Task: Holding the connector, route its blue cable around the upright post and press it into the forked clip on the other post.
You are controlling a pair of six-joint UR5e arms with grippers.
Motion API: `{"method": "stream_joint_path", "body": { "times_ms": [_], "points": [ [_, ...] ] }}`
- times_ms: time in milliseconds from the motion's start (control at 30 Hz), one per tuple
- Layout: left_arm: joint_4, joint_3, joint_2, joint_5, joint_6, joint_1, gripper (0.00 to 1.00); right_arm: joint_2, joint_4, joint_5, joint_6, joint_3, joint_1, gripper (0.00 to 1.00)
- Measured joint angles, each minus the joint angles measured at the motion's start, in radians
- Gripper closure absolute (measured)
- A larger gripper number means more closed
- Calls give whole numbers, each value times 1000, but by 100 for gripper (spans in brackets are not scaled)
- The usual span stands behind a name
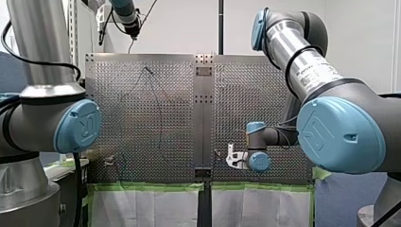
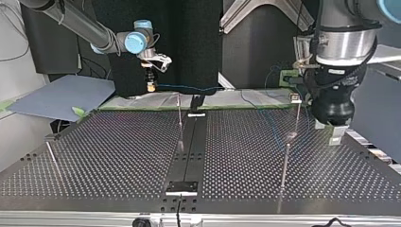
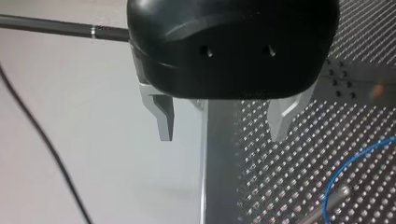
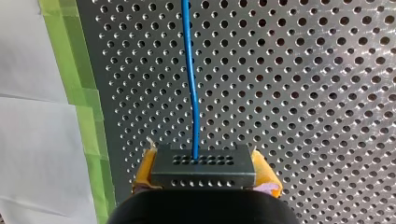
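Connector (image 4: 203,166), a small grey block with rows of holes, is pinched between the yellow pads (image 4: 265,171) of my right gripper (image 4: 205,173). Its blue cable (image 4: 192,84) leaves toward twelve o'clock from the fingers, over the perforated worktop (image 4: 303,93), and is cut off there. My left gripper (image 3: 223,122) has its metal fingers (image 3: 163,116) spread wide, holding nothing, above the worktop's edge. In the top view thin posts (image 2: 180,124) stand on the worktop, but the forked clip is too small to make out. My right arm reaches in level at ten o'clock, and my left wrist points straight down at three o'clock.
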Motion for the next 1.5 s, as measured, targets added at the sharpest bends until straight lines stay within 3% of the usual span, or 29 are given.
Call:
{"method": "stream_joint_path", "body": {
  "times_ms": [433,733,1100,1500],
  "points": [
    [-103,20,-112,-23,9,-30,0,0,3,-1,-3,0,0,100],
    [-73,20,-177,-5,3,-40,0,0,2,0,-6,0,4,100],
    [-62,20,-194,-9,1,-47,0,0,3,0,-6,0,6,100],
    [-67,20,-195,-67,-13,-55,0,0,3,0,-7,0,6,100]
  ]
}}
